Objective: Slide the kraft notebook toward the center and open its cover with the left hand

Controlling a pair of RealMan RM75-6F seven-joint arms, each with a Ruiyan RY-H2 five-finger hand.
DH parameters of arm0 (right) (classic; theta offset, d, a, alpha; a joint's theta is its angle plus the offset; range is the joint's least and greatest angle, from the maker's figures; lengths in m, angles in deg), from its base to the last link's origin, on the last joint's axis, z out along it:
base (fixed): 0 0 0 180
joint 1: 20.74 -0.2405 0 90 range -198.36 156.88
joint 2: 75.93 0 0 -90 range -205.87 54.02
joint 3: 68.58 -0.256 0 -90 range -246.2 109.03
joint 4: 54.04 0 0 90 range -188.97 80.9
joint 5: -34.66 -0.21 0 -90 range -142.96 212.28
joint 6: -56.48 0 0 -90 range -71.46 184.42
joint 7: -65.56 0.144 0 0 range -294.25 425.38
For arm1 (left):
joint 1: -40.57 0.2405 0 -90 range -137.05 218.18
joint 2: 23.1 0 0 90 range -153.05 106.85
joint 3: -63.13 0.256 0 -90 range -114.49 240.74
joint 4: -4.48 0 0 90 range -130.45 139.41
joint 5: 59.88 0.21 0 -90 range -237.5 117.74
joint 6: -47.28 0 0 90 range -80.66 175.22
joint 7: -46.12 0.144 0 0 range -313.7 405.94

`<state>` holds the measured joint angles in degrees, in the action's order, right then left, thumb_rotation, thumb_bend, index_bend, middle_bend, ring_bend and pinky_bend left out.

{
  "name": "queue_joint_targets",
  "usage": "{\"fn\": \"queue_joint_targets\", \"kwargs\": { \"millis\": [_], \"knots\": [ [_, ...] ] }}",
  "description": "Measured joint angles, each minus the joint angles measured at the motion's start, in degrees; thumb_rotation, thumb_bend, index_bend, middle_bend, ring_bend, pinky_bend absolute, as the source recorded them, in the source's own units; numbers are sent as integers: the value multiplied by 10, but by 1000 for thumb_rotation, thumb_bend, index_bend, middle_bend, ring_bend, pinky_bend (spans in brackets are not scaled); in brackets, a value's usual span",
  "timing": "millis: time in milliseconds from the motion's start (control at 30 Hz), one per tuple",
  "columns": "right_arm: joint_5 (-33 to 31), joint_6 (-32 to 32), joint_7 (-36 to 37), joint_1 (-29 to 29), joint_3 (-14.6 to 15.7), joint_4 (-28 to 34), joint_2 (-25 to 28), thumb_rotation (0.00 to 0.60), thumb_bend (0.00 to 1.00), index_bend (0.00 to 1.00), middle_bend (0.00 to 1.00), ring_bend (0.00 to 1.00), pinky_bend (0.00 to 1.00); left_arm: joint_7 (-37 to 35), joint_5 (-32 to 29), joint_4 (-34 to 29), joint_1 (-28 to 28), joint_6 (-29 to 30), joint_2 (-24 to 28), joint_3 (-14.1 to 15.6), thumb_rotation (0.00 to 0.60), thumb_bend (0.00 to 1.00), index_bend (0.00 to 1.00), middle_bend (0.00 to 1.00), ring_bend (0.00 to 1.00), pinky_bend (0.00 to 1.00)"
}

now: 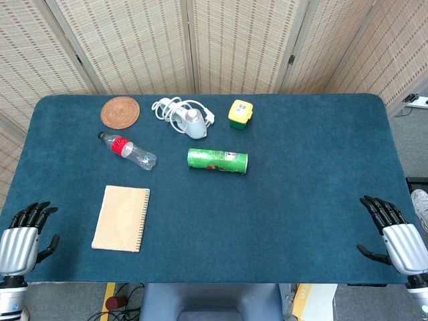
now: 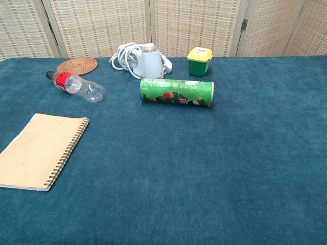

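The kraft notebook [image 1: 121,218] [image 2: 41,149] lies closed and flat on the left part of the blue table, its spiral binding along its right edge. My left hand [image 1: 23,234] hovers at the table's near left corner, well to the left of the notebook, fingers apart and holding nothing. At the near right corner my right hand [image 1: 394,231] is likewise spread and empty. Neither hand shows in the chest view.
A clear plastic bottle [image 1: 127,150] [image 2: 77,86] lies just beyond the notebook. A green snack can [image 1: 217,160] [image 2: 177,92] lies on its side near the centre. Further back are a woven coaster [image 1: 120,111], a white device with cord [image 1: 186,116] and a yellow-green box [image 1: 240,114].
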<state>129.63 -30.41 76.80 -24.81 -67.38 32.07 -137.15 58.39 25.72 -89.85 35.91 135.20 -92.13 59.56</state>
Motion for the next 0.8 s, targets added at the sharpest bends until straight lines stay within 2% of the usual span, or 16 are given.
{"fn": "queue_joint_targets", "kwargs": {
  "millis": [633,800],
  "knots": [
    [3,0,-4,-2,1,2,-1,600,205,0,105,75,114,-3,-3,7,-2,-6,-3,2,600,378,275,207,155,221],
    [3,-2,-9,-2,0,7,3,600,205,0,105,75,114,-17,5,36,-9,-10,-8,0,600,378,283,207,155,221]
  ]
}}
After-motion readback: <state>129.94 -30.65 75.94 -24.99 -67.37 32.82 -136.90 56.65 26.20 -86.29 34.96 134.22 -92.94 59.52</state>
